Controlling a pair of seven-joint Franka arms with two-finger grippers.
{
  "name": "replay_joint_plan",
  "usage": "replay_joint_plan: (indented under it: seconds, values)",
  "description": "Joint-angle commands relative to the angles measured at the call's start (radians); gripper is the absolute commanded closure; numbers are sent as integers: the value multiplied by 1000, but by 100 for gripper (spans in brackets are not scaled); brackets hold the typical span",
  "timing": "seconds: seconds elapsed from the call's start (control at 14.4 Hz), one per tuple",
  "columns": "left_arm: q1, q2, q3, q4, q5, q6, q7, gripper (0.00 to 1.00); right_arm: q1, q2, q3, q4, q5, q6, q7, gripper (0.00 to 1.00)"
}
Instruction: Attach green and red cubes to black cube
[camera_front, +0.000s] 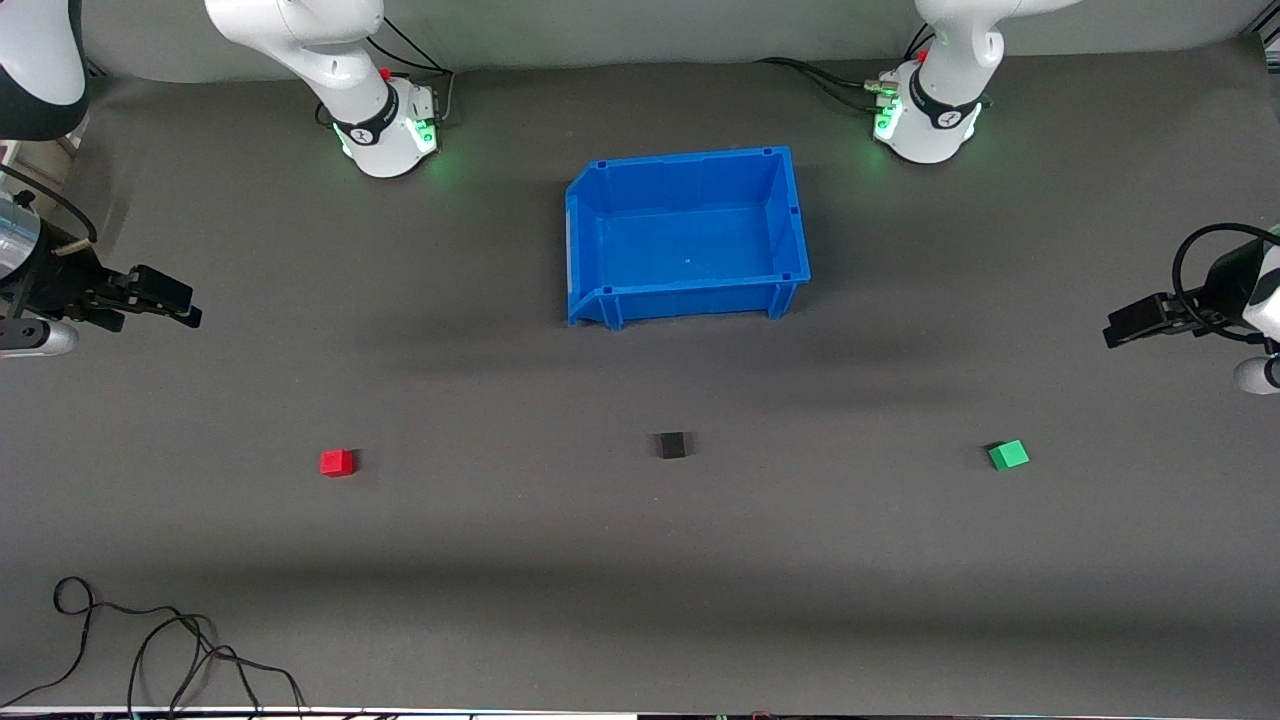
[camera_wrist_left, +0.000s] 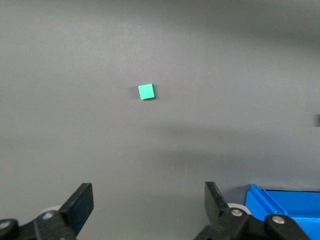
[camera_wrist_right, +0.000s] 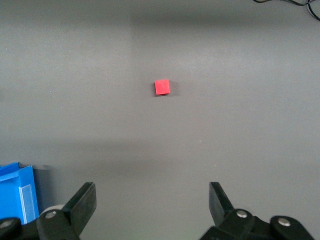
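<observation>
Cubes: we see the red cube (camera_front: 337, 462), black cube (camera_front: 672, 445) and green cube (camera_front: 1008, 455) in one row on the tabletop (camera_front: 640, 560), well apart, nearer the camera than the blue bin (camera_front: 600, 235).
End effectors: left end effector (camera_wrist_left: 149, 207) and right end effector (camera_wrist_right: 152, 205) are released, empty, hanging above the tabletop ends.
Advice: we should lower straight over each coloured cube, fingers square to its sides.
Hidden: both arms are partly cut off.

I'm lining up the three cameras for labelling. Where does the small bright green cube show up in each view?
Front view: the small bright green cube lies on the dark table mat toward the left arm's end, nearer the camera than the blue plastic bin.
Left wrist view: it lies on bare mat, above the open left gripper.
Right wrist view: not in it.
Shared landmark: the blue bin's corner.
</observation>
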Motion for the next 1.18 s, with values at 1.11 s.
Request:
replay_joint_plan:
  seconds: [1.11]
  values:
    - [68,63,4,-46,-4,72,-40,1,1,154,8,69,5,79,25,0]
